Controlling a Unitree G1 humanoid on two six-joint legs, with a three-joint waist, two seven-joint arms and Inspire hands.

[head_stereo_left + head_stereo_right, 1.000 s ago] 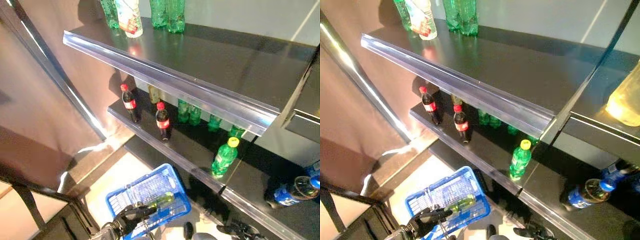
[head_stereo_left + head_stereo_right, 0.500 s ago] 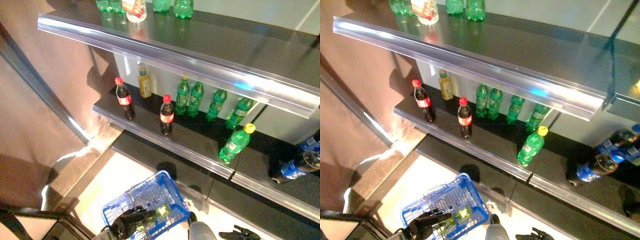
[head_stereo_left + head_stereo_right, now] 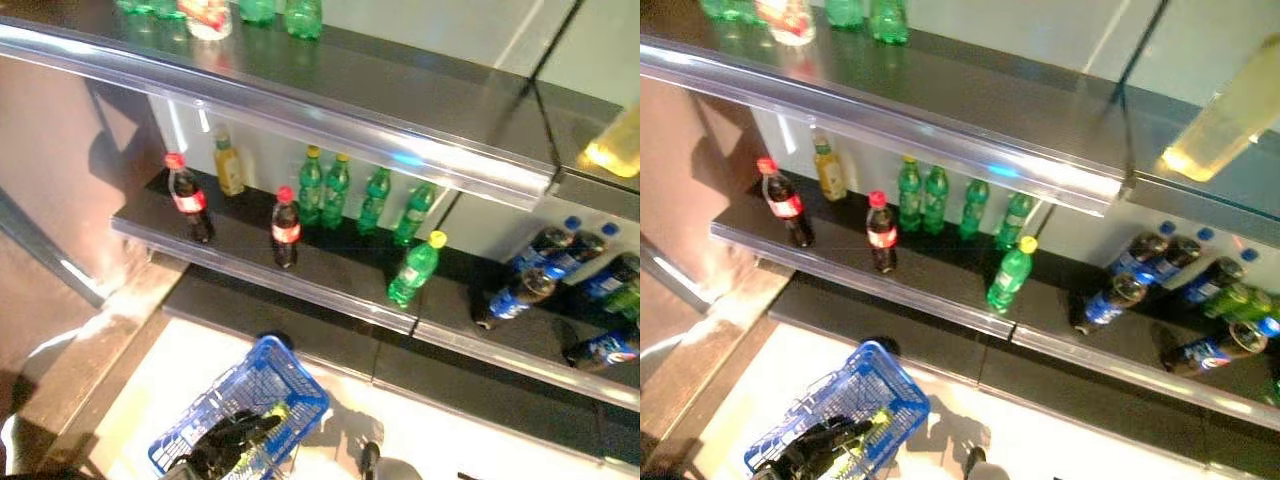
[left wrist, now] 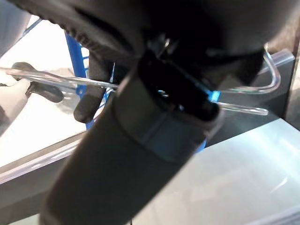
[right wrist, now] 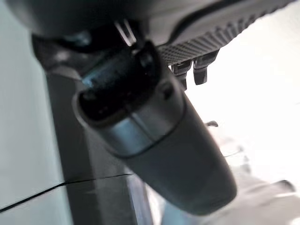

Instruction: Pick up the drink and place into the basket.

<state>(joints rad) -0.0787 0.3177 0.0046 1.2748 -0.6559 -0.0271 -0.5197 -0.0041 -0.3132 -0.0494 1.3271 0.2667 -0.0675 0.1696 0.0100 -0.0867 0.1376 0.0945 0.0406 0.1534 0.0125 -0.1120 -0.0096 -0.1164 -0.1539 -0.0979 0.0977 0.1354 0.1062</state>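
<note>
Gripping basket [image 3: 285, 385] handle w/ left hand [image 3: 232, 440]; green bottle [image 3: 414, 270] above: light, stiff, slick, take mid-body. Right hand unseen.

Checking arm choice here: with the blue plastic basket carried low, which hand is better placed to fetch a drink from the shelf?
Probably the right. The left hand is curled round the blue plastic basket's handle. The right hand holds nothing visible, so it seems free for the yellow-capped green bottle.

My two head eyes look down from above at the same shelves [image 3: 300, 285] and blue basket [image 3: 285, 385]. Each wrist camera sits tight against its own hand.
</note>
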